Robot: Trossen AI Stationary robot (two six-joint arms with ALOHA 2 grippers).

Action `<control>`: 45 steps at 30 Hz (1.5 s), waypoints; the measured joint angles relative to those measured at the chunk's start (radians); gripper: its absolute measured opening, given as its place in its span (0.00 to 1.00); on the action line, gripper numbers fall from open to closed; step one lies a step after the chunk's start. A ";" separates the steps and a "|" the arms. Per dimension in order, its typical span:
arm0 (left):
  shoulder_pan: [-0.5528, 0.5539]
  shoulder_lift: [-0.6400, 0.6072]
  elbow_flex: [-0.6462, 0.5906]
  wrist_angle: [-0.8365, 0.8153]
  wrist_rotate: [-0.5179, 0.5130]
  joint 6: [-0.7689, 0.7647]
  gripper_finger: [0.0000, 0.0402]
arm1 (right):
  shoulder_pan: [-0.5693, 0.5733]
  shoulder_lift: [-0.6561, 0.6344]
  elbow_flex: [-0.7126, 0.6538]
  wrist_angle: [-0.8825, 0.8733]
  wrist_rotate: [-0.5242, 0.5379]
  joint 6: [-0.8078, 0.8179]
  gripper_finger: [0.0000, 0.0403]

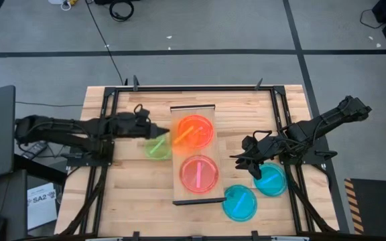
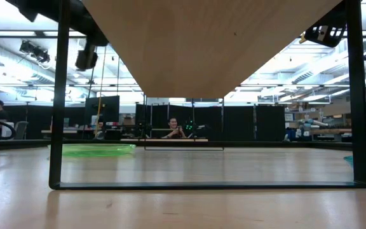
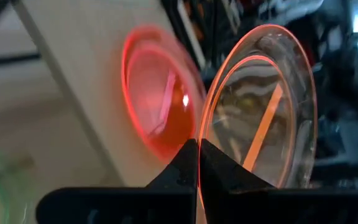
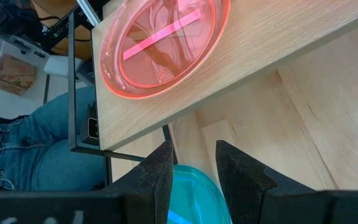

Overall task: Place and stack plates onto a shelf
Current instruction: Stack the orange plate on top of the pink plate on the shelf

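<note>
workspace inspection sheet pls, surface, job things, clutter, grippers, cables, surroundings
surface: plank table, with the shelf standing lengthwise at its middle.
job's things: on the shelf, a pink plate nearer the front; an orange plate held tilted over the far end; a green plate on the table left of the shelf; two cyan plates on the table to its right.
clutter: nothing seen.
grippers: left gripper, jaws shut on the tilted orange plate's rim; right gripper, jaws open above a cyan plate.
cables: black cable on the floor behind the table.
surroundings: grey floor; people at desks in the room behind.
</note>
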 joint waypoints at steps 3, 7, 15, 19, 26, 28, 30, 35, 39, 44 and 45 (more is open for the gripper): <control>0.044 0.000 0.000 0.037 0.000 0.000 0.02 | 0.000 0.000 0.000 0.000 0.000 0.000 0.32; 0.081 0.001 0.000 0.057 -0.001 0.022 0.02 | 0.000 0.000 0.000 0.000 0.000 -0.011 0.32; 0.078 0.103 0.000 0.178 -0.011 0.041 0.02 | 0.000 0.000 0.000 0.002 0.000 -0.044 0.32; 0.078 0.171 0.001 0.227 -0.002 0.040 0.02 | 0.000 0.000 0.000 0.001 0.000 -0.045 0.32; 0.078 0.261 0.001 0.250 0.019 0.020 0.02 | 0.000 0.000 0.000 0.001 0.000 -0.045 0.32; 0.079 0.276 0.000 0.242 0.019 0.020 0.02 | 0.000 0.000 0.000 0.001 0.000 -0.045 0.32; 0.079 0.288 0.000 0.245 0.019 0.019 0.02 | 0.000 0.000 0.000 0.000 0.000 -0.045 0.32; 0.079 0.296 0.000 0.247 0.019 0.019 0.02 | 0.000 0.000 0.000 0.001 0.000 -0.045 0.32; 0.079 0.296 0.000 0.264 0.019 0.020 0.04 | 0.000 0.000 0.000 0.001 0.000 -0.045 0.32; 0.079 0.296 0.000 0.271 0.010 0.020 0.09 | 0.000 0.000 0.000 0.001 0.000 -0.045 0.32; 0.080 0.296 0.000 0.271 0.008 0.020 0.10 | 0.000 0.000 0.000 0.001 0.000 -0.045 0.32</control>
